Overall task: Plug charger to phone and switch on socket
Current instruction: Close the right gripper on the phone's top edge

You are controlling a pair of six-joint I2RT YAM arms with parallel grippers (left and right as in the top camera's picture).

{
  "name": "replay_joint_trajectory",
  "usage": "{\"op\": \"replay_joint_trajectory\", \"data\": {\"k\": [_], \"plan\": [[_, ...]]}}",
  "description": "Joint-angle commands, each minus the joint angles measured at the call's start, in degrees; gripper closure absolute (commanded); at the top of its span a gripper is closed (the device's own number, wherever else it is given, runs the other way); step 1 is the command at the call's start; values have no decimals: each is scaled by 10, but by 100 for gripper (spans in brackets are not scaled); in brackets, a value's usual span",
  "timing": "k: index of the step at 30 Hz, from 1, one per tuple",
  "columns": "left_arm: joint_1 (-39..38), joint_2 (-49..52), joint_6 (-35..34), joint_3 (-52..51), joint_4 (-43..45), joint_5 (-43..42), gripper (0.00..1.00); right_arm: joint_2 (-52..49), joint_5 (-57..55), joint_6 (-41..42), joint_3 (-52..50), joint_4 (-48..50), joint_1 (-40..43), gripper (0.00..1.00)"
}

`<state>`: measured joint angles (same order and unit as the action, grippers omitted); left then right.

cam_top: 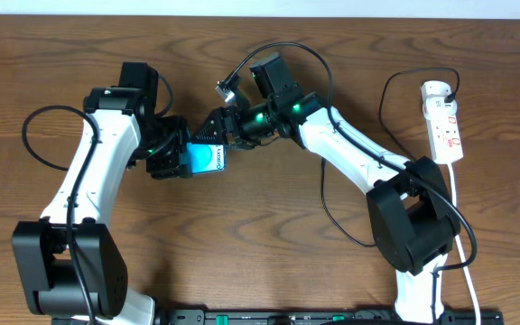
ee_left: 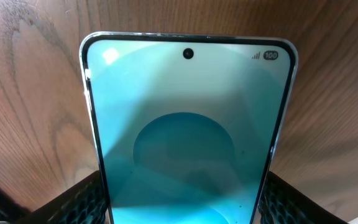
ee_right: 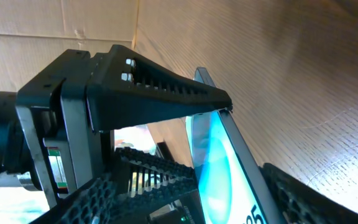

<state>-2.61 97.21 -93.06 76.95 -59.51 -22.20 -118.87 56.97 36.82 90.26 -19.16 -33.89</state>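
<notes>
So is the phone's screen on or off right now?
On. In the left wrist view the phone shows a lit teal display, with signal bars and a battery mark at its top right.

Evenly lit, soft shadows.
Sharp overhead; small glare on the phone [ee_left: 185, 137] screen, washed-out white patch low left at right wrist.

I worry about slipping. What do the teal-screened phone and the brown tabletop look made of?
Teal-screened rectangular phone: glossy glass front, judging by reflections; thin shiny rim, perhaps metal. Brown tabletop: wood or wood-look laminate, matte, with clear grain.
</notes>
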Motion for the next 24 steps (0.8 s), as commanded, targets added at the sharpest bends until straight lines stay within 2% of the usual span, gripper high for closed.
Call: {"op": "replay_joint_trajectory", "data": {"k": [1, 3, 13, 24], "plan": [[7, -2, -7, 2, 0, -10, 93, 5, 3, -7, 7, 1, -2, 34], [10, -2, -7, 2, 0, -17, 93, 5, 3, -7, 7, 1, -2, 37], [18, -2, -7, 2, 3, -33, 93, 5, 3, -7, 7, -1, -12, 34], [18, -2, -7, 2, 9, -33, 93, 5, 2, -2, 7, -2, -22, 39]]}}
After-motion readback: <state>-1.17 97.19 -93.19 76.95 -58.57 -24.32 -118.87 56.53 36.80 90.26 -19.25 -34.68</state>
